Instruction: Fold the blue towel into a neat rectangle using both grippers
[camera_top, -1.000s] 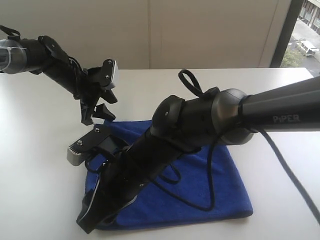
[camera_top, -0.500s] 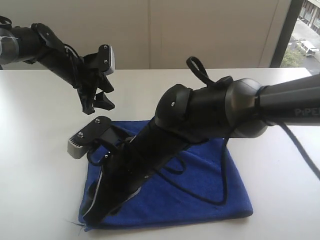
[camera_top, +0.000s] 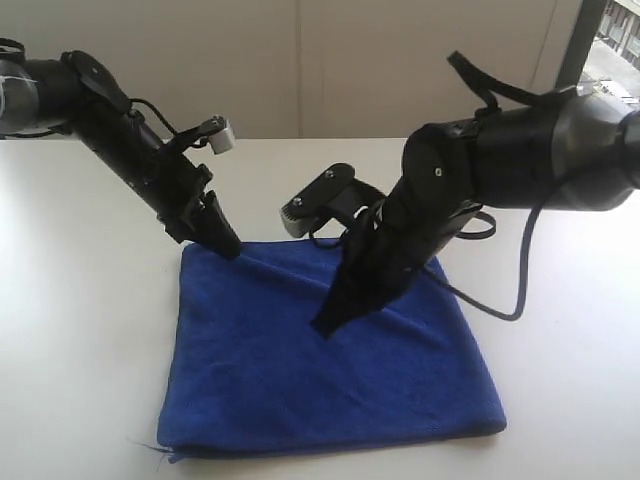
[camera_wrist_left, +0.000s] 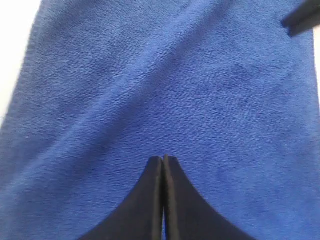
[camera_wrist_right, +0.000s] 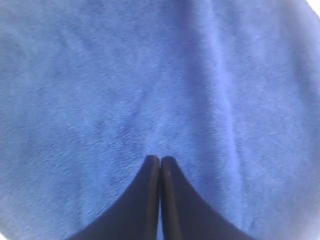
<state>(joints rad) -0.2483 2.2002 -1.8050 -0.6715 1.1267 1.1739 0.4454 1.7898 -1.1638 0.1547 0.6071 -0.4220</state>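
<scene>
From my station I see the towel (camera_top: 330, 380) lying flat on the table (camera_top: 80, 330), in the near middle of it, with bare tabletop to its left, right and behind. The left gripper (camera_top: 228, 245) comes in from the left and points down at the towel's far left corner. The right gripper (camera_top: 325, 328) reaches in from the right, its tip over the towel's middle, well apart from the left one. I cannot tell whether either tip touches the cloth. A wall (camera_top: 400, 60) stands behind the table.

The exterior camera looks down across the table (camera_top: 80, 330) from its near edge. Both wrist cameras face the towel (camera_top: 300, 380) closely; all views share it.
</scene>
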